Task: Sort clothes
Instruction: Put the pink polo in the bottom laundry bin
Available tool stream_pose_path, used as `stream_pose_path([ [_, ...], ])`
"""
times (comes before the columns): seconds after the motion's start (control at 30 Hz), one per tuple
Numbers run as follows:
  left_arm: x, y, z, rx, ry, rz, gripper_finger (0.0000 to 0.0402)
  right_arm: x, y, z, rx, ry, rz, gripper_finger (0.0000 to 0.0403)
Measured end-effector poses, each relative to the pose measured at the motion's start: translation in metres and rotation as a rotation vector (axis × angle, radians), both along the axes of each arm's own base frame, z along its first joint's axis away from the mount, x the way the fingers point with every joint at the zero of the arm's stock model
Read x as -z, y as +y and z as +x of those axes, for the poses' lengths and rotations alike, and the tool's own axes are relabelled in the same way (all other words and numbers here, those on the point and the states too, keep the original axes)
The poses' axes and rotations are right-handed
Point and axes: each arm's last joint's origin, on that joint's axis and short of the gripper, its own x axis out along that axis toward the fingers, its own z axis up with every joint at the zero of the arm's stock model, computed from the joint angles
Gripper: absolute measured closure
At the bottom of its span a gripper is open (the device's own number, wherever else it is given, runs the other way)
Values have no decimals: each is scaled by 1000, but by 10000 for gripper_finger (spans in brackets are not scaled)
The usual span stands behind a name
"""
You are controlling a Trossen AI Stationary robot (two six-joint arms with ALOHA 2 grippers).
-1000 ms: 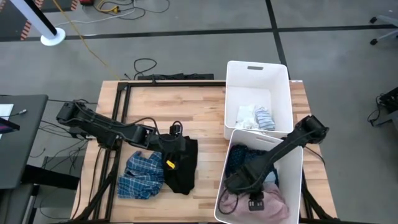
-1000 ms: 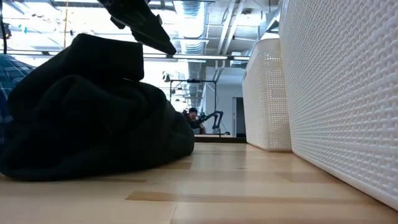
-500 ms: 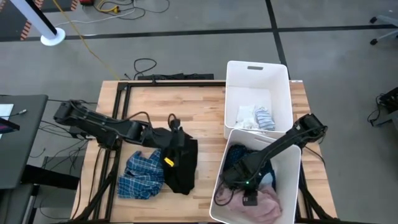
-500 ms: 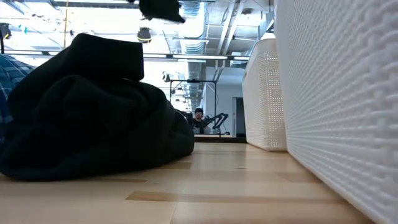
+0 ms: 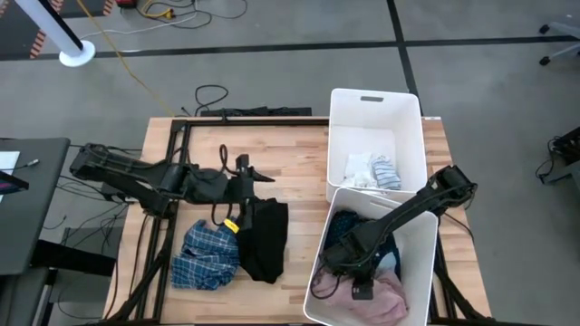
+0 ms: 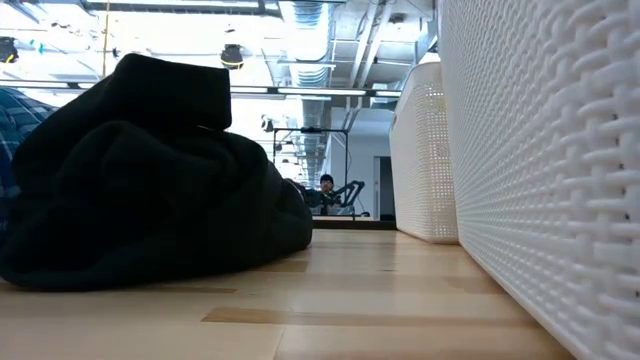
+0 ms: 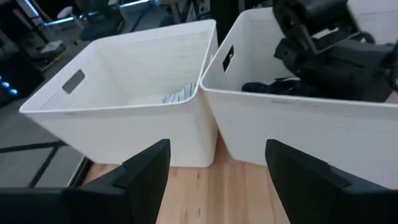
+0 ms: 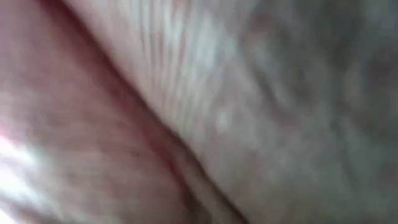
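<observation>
Wooden table (image 5: 299, 145); left end effector (image 7: 214, 171) spread empty, right end effector's (image 5: 340, 267) state unclear.

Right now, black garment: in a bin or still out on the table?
Out. The black garment lies bunched on the table beside the blue plaid shirt, left of both bins.
</observation>
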Motion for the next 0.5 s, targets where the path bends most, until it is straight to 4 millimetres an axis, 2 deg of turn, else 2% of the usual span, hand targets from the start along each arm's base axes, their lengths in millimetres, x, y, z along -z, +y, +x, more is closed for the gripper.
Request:
stream_pose_path([
  [0.27, 2, 1, -1, -24, 20, 10, 143, -6, -5, 1, 20, -3, 2, 194],
  [0.37, 2, 1, -1, -26, 22, 9, 143, -19, -6, 1, 26, -42, 23, 161],
  [0.5, 3, 1, -2, -28, 36, 10, 143, -45, -12, -1, 60, -99, 56, 149],
])
